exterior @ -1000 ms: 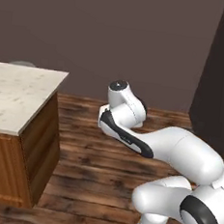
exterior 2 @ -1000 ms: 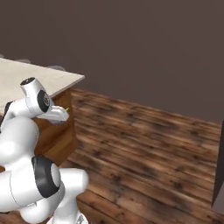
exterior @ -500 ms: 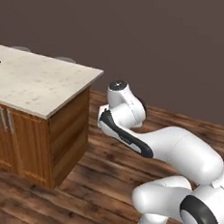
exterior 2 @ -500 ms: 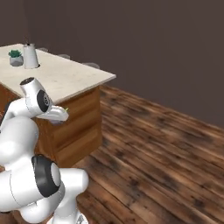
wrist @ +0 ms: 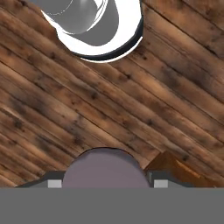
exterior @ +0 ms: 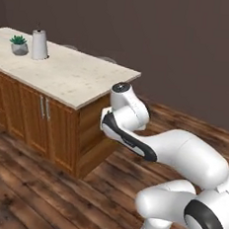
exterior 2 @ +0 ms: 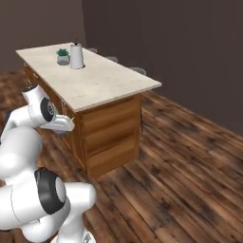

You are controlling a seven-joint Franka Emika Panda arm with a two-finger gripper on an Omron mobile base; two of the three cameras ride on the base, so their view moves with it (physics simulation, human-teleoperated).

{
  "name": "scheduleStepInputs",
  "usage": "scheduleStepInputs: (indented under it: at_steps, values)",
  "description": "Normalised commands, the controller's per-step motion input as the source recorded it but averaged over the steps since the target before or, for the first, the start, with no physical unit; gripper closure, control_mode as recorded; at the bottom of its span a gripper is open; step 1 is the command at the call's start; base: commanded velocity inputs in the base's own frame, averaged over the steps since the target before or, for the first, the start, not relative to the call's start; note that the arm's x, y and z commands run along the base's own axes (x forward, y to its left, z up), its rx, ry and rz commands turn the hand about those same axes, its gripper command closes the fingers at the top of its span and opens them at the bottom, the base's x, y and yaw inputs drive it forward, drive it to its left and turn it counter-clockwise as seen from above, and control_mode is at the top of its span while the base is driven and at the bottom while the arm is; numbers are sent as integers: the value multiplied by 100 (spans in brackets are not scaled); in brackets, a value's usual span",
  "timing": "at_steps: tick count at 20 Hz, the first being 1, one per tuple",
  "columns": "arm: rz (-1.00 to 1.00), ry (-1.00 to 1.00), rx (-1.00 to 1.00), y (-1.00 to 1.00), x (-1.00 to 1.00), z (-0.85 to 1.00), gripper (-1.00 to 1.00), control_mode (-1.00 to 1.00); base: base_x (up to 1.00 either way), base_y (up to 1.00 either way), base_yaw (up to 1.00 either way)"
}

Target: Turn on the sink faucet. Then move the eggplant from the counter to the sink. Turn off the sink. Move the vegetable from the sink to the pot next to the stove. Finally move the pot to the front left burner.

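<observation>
You see the counter (exterior: pixel 70 77) ahead on the left, a pale stone top over brown cabinets. Its far left end is cut off by the picture's edge. A small potted plant (exterior: pixel 18 44) and a pale paper towel roll (exterior: pixel 39 45) stand near that end. The hand camera looks down at the wood floor (wrist: pixel 109 109). The fingers are spread wide apart, so the gripper is open.

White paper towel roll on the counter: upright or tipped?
Upright: the white paper towel roll stands on its base on the counter, beside the small potted plant.
</observation>
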Motion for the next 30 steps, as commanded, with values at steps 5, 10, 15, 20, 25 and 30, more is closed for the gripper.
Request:
scheduleStepInputs:
  at_steps: [5, 10, 15, 20, 25, 30]
  values:
    - [0, 0, 0, 0, 0, 0, 100, 100, -3, -4, 48]
    - [0, 0, 0, 0, 0, 0, 100, 100, 0, 0, 51]
    - [0, 0, 0, 0, 0, 0, 100, 100, 0, 0, 51]
    - [0, 0, 0, 0, 0, 0, 100, 100, 1, 0, 50]
    - [0, 0, 0, 0, 0, 0, 100, 100, 8, 0, 49]
    - [0, 0, 0, 0, 0, 0, 100, 100, 7, 0, 48]
